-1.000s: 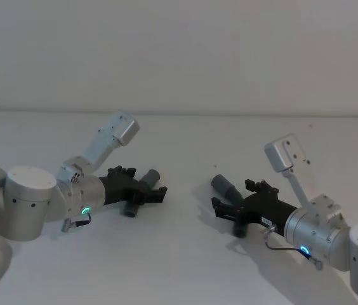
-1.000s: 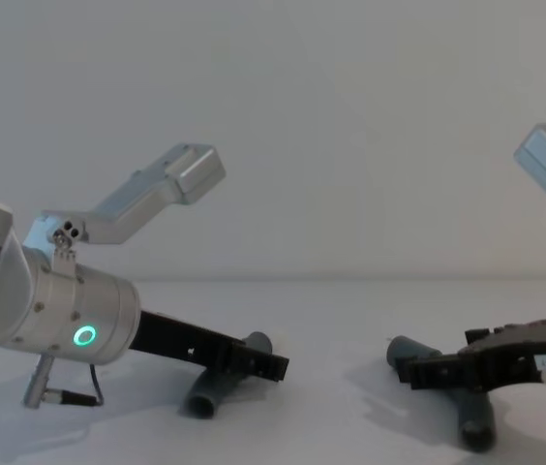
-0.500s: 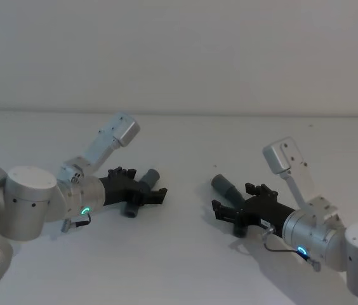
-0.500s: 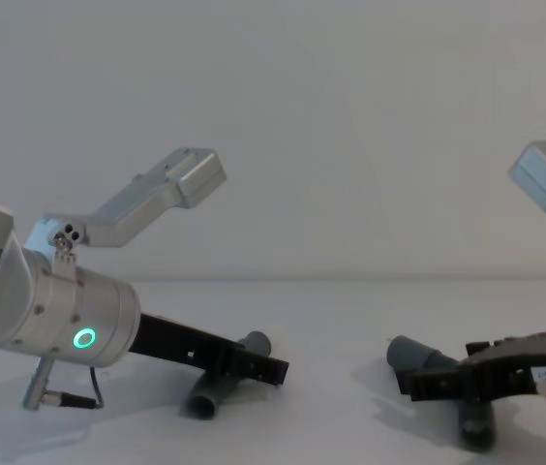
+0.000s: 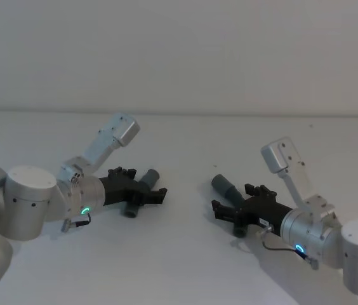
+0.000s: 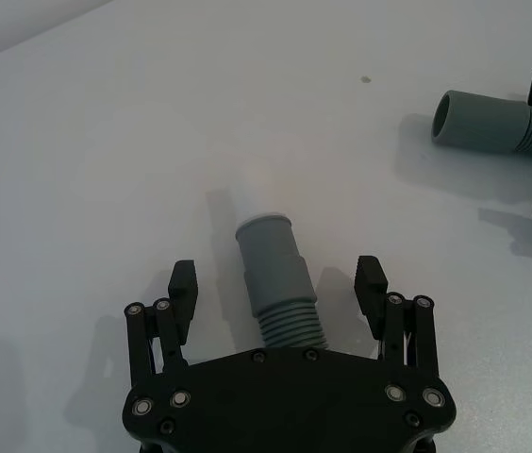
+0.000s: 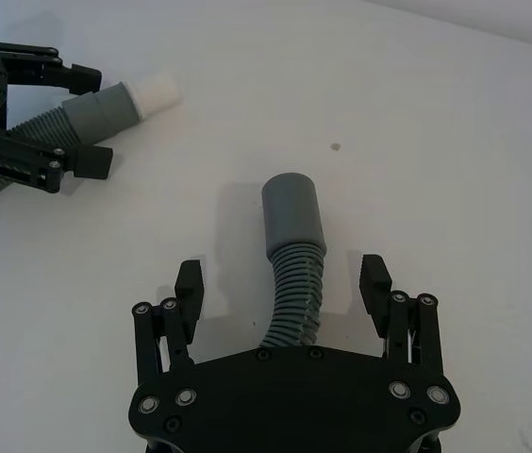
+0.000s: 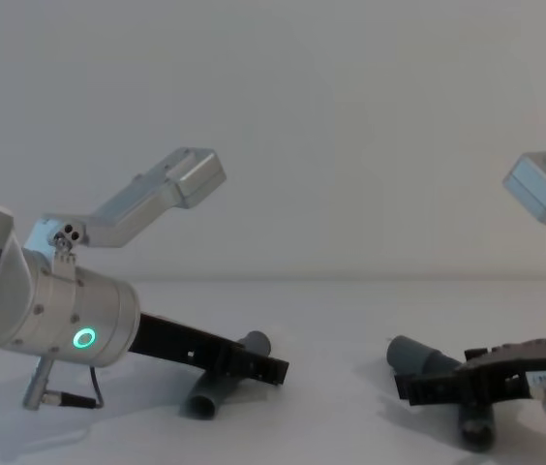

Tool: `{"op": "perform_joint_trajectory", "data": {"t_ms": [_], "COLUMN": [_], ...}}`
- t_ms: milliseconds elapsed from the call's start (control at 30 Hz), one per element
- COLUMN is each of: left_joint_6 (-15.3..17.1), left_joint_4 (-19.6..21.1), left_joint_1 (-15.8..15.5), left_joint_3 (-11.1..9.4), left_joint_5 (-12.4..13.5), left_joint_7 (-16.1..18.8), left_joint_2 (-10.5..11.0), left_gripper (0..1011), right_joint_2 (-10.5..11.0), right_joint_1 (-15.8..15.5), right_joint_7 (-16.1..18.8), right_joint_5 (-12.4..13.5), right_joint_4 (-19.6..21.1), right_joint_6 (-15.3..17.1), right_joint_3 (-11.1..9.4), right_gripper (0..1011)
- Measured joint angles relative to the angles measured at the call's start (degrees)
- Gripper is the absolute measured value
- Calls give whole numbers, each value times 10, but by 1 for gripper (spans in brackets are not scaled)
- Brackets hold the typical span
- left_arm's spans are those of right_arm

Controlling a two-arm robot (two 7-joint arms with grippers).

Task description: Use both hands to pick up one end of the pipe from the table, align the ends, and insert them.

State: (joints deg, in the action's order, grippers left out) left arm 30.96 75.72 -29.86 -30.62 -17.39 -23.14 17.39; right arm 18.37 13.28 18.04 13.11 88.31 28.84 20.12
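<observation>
Landmark: the left pipe piece (image 5: 150,176), dark grey, lies flat on the counter (image 5: 185,254). In the left wrist view its smooth collar points away from the palm and its ribbed part runs back under it.
Left hand (image 5: 146,183): low over the left pipe piece, which it straddles. Its black fingers (image 6: 183,281) are spread wide, one on each side. A clear gap shows between each finger and the pipe, so nothing is pinched.
Left arm: slopes down to the left pipe piece from the robot's left, with a green ring light (image 8: 84,337) on its silver wrist.
Right pipe piece (image 5: 225,185): on the counter, well apart from the left pipe piece and to its right. Its round open mouth (image 6: 450,118) faces roughly toward the left pipe piece.
Right hand (image 5: 235,198): to the right of the left pipe piece, low over the right pipe piece. Its fingers (image 7: 188,283) are spread, with the ribbed neck lying between them, untouched on either side.
Ends: the two collared ends point toward each other across bare counter, apart and not joined.
</observation>
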Motion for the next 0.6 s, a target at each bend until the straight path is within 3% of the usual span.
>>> {"op": "perform_joint_trajectory", "data": {"t_ms": [267, 600], "left_joint_6": [-1, -1], "left_joint_4": [-1, -1], "left_joint_1": [0, 0], "left_joint_3": [0, 0], "left_joint_5": [0, 1], "left_joint_7": [0, -1], "left_joint_2": [0, 0], "left_gripper": [1001, 1001], "right_joint_2": [-2, -4], "right_joint_1": [4, 6], "right_joint_7": [1, 2], "right_joint_5": [2, 4], "right_joint_4": [-5, -8], "right_joint_6": [-1, -2], "right_joint_3": [-1, -1], "right_gripper": [979, 714]}}
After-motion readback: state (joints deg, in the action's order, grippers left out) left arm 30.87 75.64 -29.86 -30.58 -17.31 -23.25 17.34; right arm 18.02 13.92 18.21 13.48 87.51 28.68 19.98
